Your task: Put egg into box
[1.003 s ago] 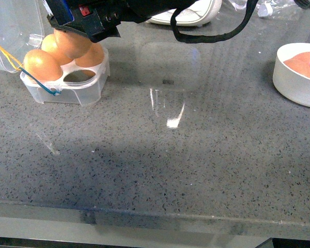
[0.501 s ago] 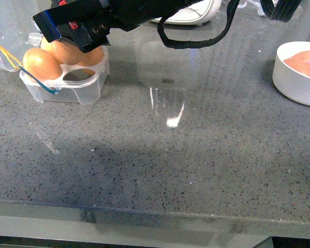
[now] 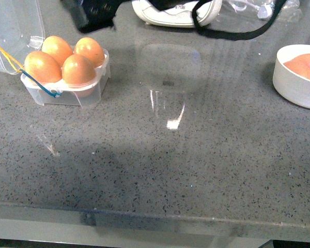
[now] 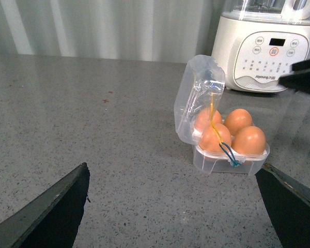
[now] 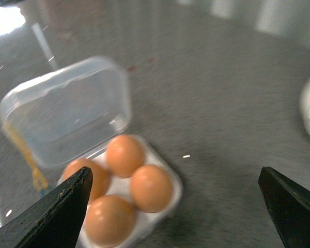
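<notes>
The box [image 3: 67, 92] stands at the far left of the counter, its clear lid [image 3: 13, 31] swung open, and all four cells hold brown eggs. The egg [image 3: 78, 70] rests in the front right cell; it also shows in the left wrist view [image 4: 249, 140] and the right wrist view [image 5: 109, 219]. My right gripper [image 3: 95, 20] hangs open above and behind the box [image 5: 160, 217], holding nothing. My left gripper [image 4: 175, 212] is open and empty over bare counter, short of the box [image 4: 217, 160], and is out of the front view.
A round white bowl [image 3: 292, 85] with more brown eggs sits at the right edge. A white kitchen appliance [image 3: 175, 14] stands at the back behind the box. The counter's front edge [image 3: 155, 214] runs across the bottom.
The right gripper has risen up and back off the box. The front right cell, empty before, now holds an egg.
</notes>
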Motion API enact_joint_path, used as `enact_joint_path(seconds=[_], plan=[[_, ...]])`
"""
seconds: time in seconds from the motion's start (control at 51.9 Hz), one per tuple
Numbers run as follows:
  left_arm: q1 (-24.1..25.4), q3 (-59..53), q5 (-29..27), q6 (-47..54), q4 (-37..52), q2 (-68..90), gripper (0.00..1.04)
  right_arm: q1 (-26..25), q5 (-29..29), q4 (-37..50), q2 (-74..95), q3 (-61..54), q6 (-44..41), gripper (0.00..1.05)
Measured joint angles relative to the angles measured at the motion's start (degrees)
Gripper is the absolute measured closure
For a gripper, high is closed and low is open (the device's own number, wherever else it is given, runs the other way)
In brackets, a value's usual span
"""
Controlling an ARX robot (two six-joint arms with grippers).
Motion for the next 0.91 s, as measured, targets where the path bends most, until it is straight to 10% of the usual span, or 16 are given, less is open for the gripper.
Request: enact_joint_path(seconds=[0.135,0.251,0.366,0.906], plan=[[0.0,0.0,-0.09,0.0,0.0,0.0,0.07,-5.09,21.27,-4.55,-13.7,-10.21,13.75,0.07],[0.0,0.0,0.09,0.0,0.0,-0.02,0.07,-7.02,23.39,-5.01,-14.95,-11.26,19.3,0.07],[-0.02,0.0,-0.09,0.0,0.0,-0.02,0.07,-6.47,40.54,17.4,-15.98,-21.88,10.14,0.28],[-0.02,0.0,-0.04,0.0,0.0,-0.02,0.07,-18.75,31.78,26.38,-37.18,-47.91,4.22,1.02]])
